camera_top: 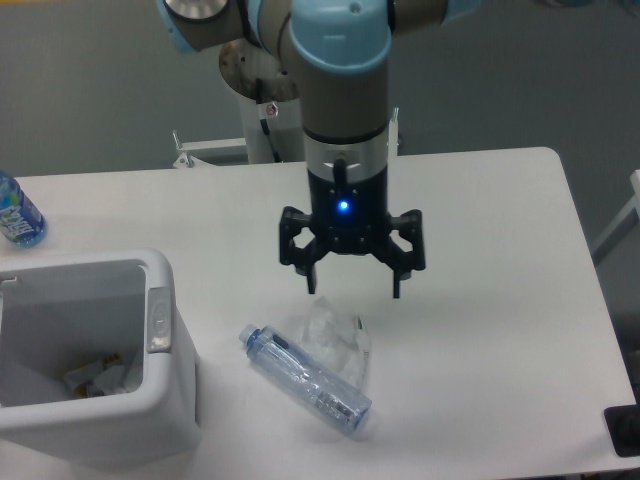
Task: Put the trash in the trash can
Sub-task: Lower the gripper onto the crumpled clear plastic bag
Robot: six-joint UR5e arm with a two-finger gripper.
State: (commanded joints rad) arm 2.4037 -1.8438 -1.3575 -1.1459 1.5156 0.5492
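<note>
— What do we see on the white counter (480, 300)?

— The gripper (354, 290) hangs with fingers (311, 283) spread wide, holding nothing, above the plastic bag (335, 335) and clear bottle (305, 380).

— And the trash can (160, 400)?

— At our left, partly cropped, its contents hard to make out.

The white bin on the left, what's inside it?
Inside the white bin lie a few crumpled scraps, whitish with some yellow-brown. Its near wall hides the rest of the floor, so more may be there.

clear bottle (305, 378) lying against crumpled bag (337, 338)
</note>
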